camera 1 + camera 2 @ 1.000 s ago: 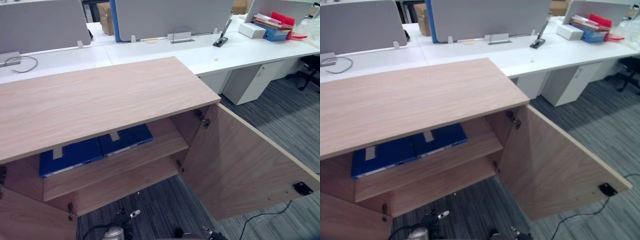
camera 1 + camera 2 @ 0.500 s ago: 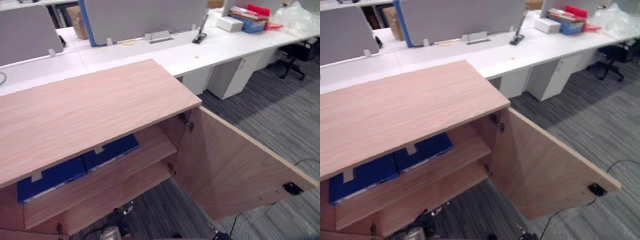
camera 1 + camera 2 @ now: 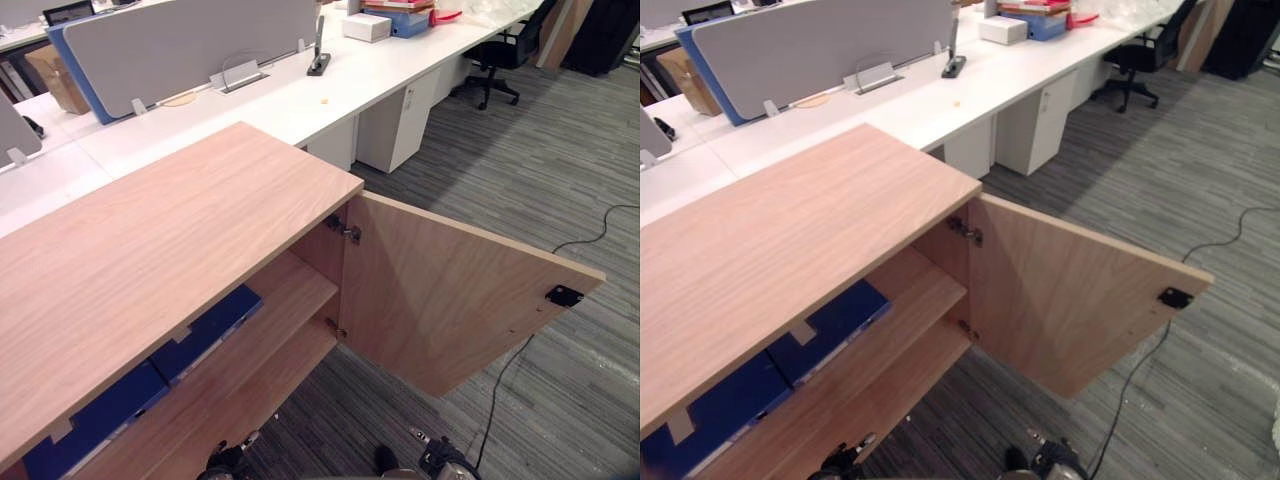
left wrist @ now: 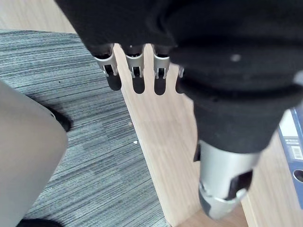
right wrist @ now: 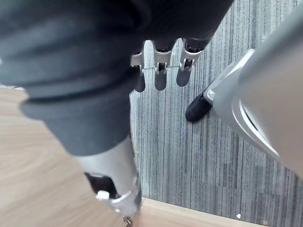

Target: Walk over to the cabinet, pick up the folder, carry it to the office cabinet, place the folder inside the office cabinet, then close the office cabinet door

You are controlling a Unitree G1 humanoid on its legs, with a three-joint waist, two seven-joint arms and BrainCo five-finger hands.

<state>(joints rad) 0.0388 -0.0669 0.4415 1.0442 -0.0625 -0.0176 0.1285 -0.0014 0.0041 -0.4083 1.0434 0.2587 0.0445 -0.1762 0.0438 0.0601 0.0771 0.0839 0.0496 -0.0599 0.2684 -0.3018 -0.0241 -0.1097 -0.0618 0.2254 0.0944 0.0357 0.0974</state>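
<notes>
You see the blue folder flat on the shelf at lower left, and the cabinet door stands open at centre right, nearer your right hand (it and the left hand hang straight-fingered, empty).

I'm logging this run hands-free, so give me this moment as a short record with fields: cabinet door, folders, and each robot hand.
door: cabinet door open, swung wide
folders: blue folder and second blue folder lying flat, side by side on the upper shelf
left: left robot hand open, holding nothing
right: right robot hand open, holding nothing, above the grey carpet
remaining: door not yet closed
</notes>
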